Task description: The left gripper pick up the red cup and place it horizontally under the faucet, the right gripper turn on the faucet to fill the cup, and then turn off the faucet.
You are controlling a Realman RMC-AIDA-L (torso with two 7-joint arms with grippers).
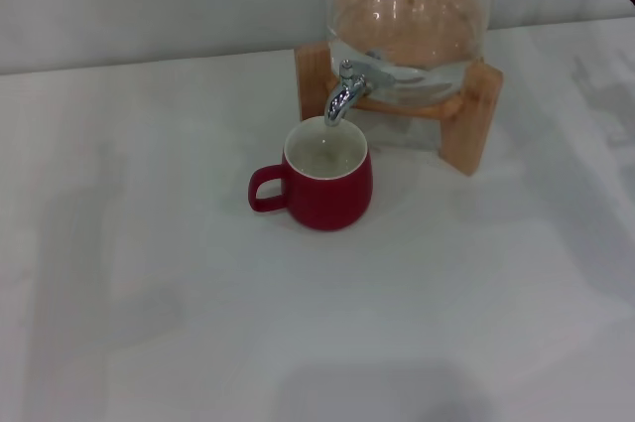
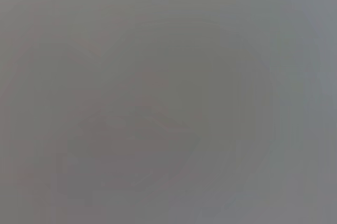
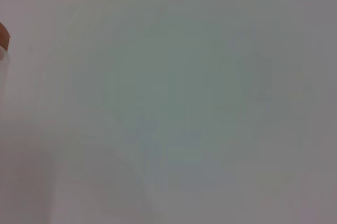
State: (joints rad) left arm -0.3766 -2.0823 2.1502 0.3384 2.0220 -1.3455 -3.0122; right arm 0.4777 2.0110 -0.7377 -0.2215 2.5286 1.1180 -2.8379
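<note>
The red cup stands upright on the white table in the head view, its handle pointing to the left. Its off-white inside sits right below the spout of the chrome faucet. The faucet sticks out from the front of a clear glass jar. No water stream shows. Neither gripper is in the head view. Both wrist views show mostly blank pale surface, with no fingers in them.
The glass jar holds water and rests on a wooden stand at the back of the white table. A brown corner shows at the edge of the right wrist view.
</note>
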